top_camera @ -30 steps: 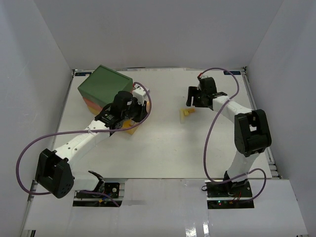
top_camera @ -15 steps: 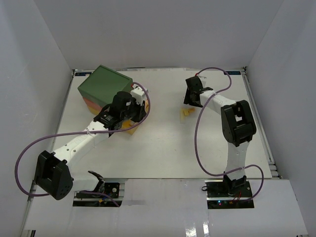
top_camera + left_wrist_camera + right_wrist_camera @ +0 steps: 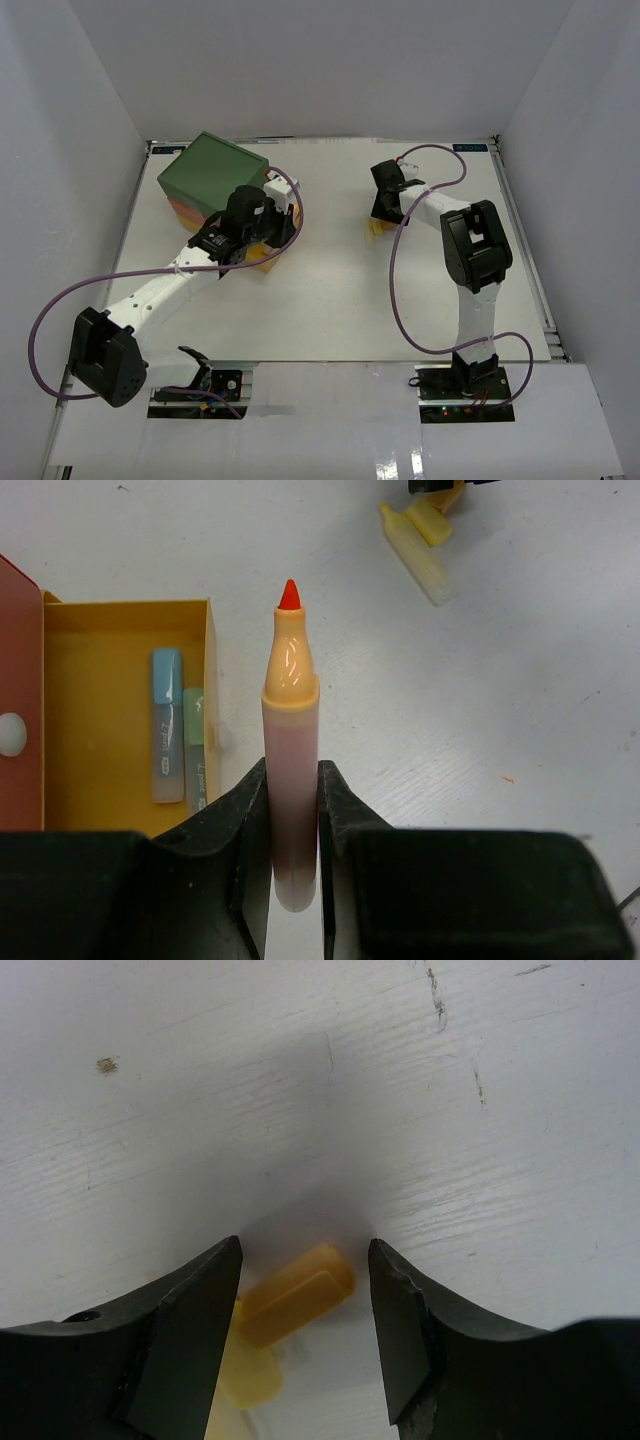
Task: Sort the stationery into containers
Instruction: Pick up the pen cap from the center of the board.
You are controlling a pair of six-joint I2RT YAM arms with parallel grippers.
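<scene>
Orange marker [image 3: 291,750] was clamped by its barrel in the left gripper [image 3: 292,778], jaws narrow, with the uncapped tip pointing ahead. It was held just beside the open yellow drawer [image 3: 120,615], outside the side wall and not over the cavity. A blue pen [image 3: 166,725] and a mint pen [image 3: 195,745] were seen lying along that wall.

Suggested: shift over the bare drawer floor, lower, then release. Otherwise a bounce off the rim is likely.

Yellow marker [image 3: 297,1293] lay on the table [image 3: 330,300], well apart from the chest [image 3: 212,172]. The orange cap beside it was straddled by the right gripper [image 3: 305,1250], jaws half-wide and not clamped. Centring is advised before closing.

Room: bare table lay between the arms. The chest stood near the far-left walls, so approach from the open front is preferred.
</scene>
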